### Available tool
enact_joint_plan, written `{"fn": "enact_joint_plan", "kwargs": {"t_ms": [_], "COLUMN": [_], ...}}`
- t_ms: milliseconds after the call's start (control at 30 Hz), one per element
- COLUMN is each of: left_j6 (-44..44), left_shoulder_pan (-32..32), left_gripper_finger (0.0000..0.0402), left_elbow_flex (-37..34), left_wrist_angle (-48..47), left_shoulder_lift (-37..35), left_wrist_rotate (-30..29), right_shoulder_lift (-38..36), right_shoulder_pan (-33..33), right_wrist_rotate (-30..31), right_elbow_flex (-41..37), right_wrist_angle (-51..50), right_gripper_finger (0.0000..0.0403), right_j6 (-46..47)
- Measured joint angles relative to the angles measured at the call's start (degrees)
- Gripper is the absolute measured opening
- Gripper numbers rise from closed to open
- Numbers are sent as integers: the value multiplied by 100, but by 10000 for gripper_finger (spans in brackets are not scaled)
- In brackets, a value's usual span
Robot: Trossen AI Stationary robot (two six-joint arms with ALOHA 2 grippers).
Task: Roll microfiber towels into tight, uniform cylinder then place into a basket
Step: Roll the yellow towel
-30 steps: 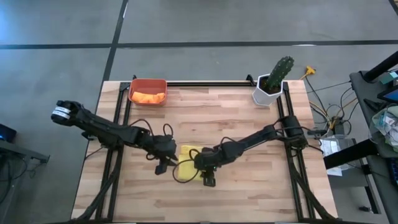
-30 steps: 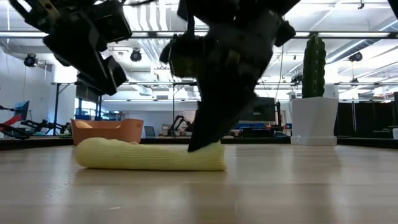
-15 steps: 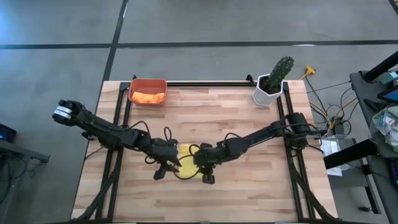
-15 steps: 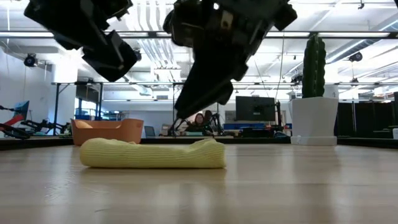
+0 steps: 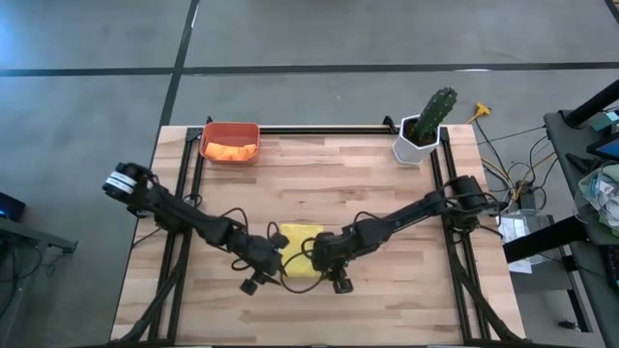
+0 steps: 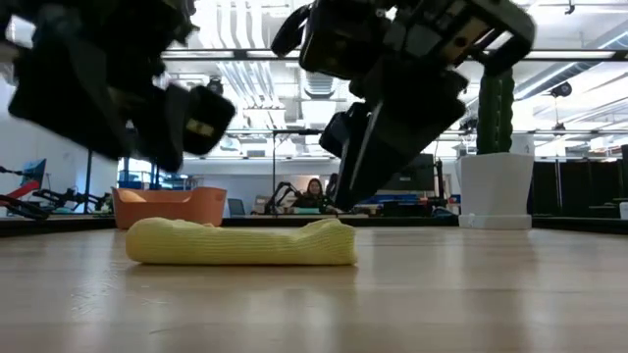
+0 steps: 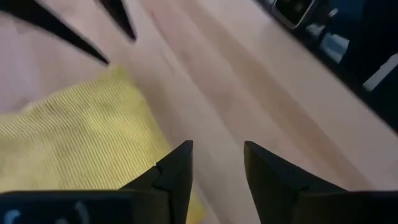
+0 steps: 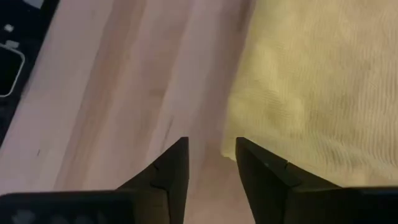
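Yellow towel (image 5: 300,253) lies folded flat mid-desk (image 5: 387,300). Left end effector (image 7: 217,163) and right end effector (image 8: 211,160) hover released at its near edge; a sloppy pinch could unfold it.

Overhead, table-level and two wrist views, all sharing yellow towel (image 5: 298,253)

You're getting even, bright light from the ceiling strips (image 6: 324,83), which are glaring in the low view. Motion blur is smearing the left pincer (image 6: 147,98) there, and soft shadows are lying faintly on the desk (image 5: 387,203).
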Motion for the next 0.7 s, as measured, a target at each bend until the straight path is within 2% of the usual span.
{"fn": "enact_joint_plan", "kwargs": {"t_ms": [200,433,567,700], "left_j6": [-7,-6,-34,-34], "left_shoulder_pan": [16,-48,-70,-70], "left_gripper_finger": [167,196,197,197], "left_elbow_flex": [-3,-97,-115,-145], "left_wrist_angle": [156,227,305,266], "left_shoulder_lift": [300,350,408,467], "left_wrist_rotate": [-383,-288,-286,-403], "right_shoulder_lift": [-7,41,157,308], "right_shoulder_pan": [19,97,128,188], "right_wrist_rotate": [199,770,771,900], "right_elbow_flex": [6,-2,-31,-53], "right_wrist_angle": [56,408,469,549], "right_gripper_finger": [177,248,261,251], "right_j6": [-399,-940,-861,-845]}}
